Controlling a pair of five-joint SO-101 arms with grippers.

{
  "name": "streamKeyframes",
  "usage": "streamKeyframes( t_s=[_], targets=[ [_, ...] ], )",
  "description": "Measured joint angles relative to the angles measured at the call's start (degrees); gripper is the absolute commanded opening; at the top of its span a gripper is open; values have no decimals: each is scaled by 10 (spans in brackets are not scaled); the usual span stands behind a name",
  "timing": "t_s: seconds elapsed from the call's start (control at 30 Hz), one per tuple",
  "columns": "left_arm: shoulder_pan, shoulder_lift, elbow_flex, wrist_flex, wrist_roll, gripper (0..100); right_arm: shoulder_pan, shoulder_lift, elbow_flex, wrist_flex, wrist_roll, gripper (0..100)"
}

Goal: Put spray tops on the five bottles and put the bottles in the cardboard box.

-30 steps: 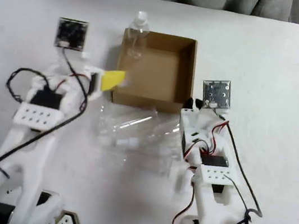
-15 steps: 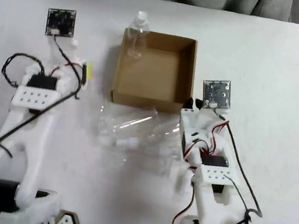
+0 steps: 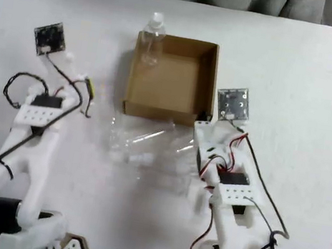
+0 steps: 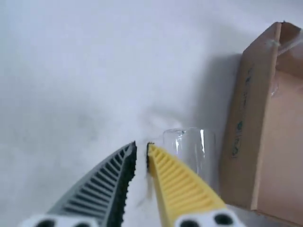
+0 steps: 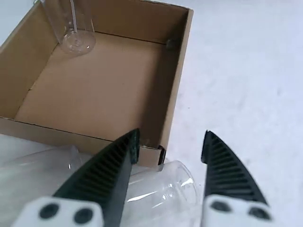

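Standing in the cardboard box point(image 5: 176, 75), the bottle point(image 5: 71, 30) shows its base wrist-side.

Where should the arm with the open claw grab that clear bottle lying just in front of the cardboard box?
Probably around the straight middle of the bottle, with the right gripper coming down from above. It lies on its side on the table, close to the front wall of the cardboard box, so a level approach looks cramped.
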Motion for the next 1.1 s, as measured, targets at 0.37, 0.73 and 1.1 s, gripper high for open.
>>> streamKeyframes(
  t_s=[0.37,0.73,1.1],
  targets=[
    [-24,0,34,-110,1,46,8,-88,-16,78,0,197],
    [-52,142,-69,-80,4,46,9,-355,-127,536,113,197],
    [-53,149,-87,-45,4,46,14,-409,-131,716,239,163]
  ],
)
